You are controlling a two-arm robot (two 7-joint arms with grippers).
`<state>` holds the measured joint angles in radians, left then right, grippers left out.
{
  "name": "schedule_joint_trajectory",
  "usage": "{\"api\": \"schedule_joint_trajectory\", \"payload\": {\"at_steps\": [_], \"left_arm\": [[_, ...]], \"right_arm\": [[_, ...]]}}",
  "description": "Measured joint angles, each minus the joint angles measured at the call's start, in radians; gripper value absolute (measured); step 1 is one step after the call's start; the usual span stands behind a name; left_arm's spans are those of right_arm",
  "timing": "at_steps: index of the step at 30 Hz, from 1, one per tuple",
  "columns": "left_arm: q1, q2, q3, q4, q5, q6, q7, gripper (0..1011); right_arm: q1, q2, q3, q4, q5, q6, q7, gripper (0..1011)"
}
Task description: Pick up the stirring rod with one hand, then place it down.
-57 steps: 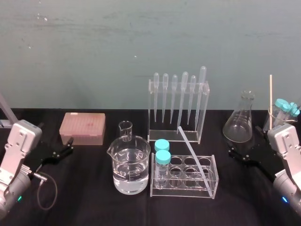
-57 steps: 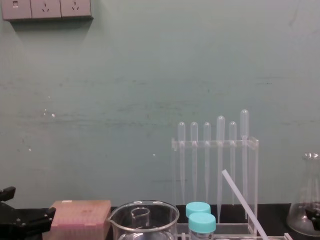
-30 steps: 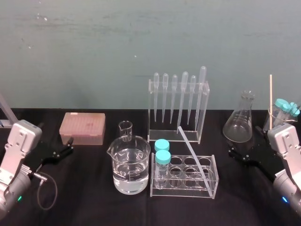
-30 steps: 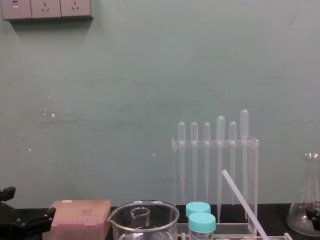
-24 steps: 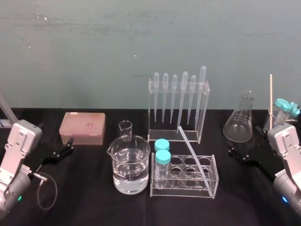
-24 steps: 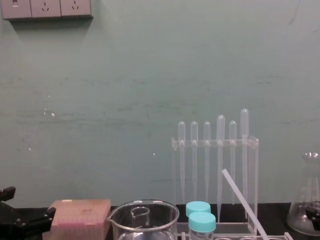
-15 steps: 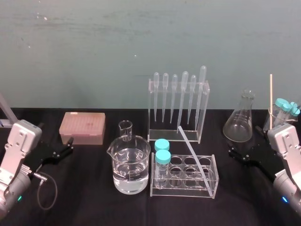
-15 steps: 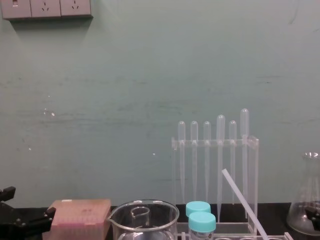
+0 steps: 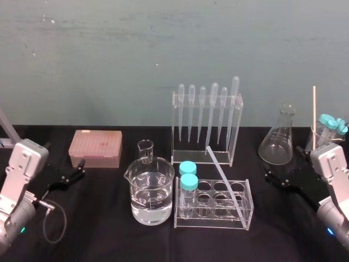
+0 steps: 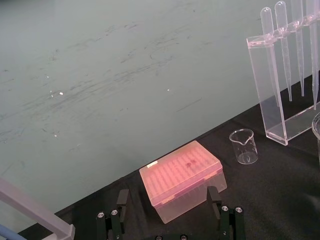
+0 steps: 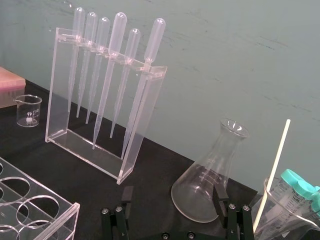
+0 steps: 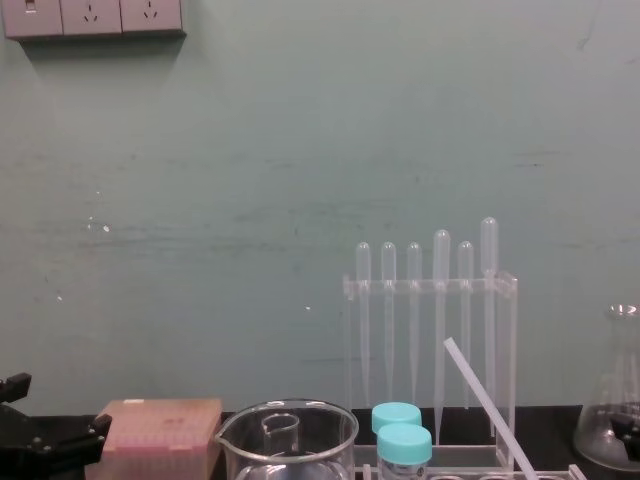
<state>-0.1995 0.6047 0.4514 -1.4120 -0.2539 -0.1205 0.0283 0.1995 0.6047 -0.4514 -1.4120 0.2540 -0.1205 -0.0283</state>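
- The stirring rod (image 9: 224, 178) lies slanted across the test-tube rack (image 9: 214, 224). Its low end is at the rack's near right corner and its high end points toward the pipette stand (image 9: 206, 125). The tilt keeps the upper length off the table, which probably leaves room for fingers to close around it.
- The water-filled beaker (image 9: 152, 191) stands just left of the rack (a likely obstacle to a left-side approach).
- The right gripper (image 9: 282, 162) sits low to the right of the rack, near the conical flask (image 9: 277, 143). Its jaws are spread and empty, and it appears to be the better-placed arm.
- The left gripper (image 9: 80, 168) is parked at far left beside the pink tip box (image 9: 95, 148), jaws spread and empty.
- The pipette stand holds six pipettes upright, bulbs on top.
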Motion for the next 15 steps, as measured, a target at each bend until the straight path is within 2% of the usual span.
{"api": "schedule_joint_trajectory", "payload": {"at_steps": [8, 11, 14, 15], "left_arm": [[0.0, 0.0, 0.0, 0.0, 0.0, 0.0, 0.0, 1000], [0.0, 0.0, 0.0, 0.0, 0.0, 0.0, 0.0, 1000], [0.0, 0.0, 0.0, 0.0, 0.0, 0.0, 0.0, 1000], [0.0, 0.0, 0.0, 0.0, 0.0, 0.0, 0.0, 1000]], "right_arm": [[0.0, 0.0, 0.0, 0.0, 0.0, 0.0, 0.0, 1000], [-0.004, -0.006, 0.014, -0.003, -0.007, -0.008, -0.007, 1000], [-0.009, -0.013, 0.031, -0.013, -0.011, -0.044, -0.01, 1000], [-0.011, -0.017, 0.038, -0.019, -0.013, -0.073, -0.009, 1000]]}}
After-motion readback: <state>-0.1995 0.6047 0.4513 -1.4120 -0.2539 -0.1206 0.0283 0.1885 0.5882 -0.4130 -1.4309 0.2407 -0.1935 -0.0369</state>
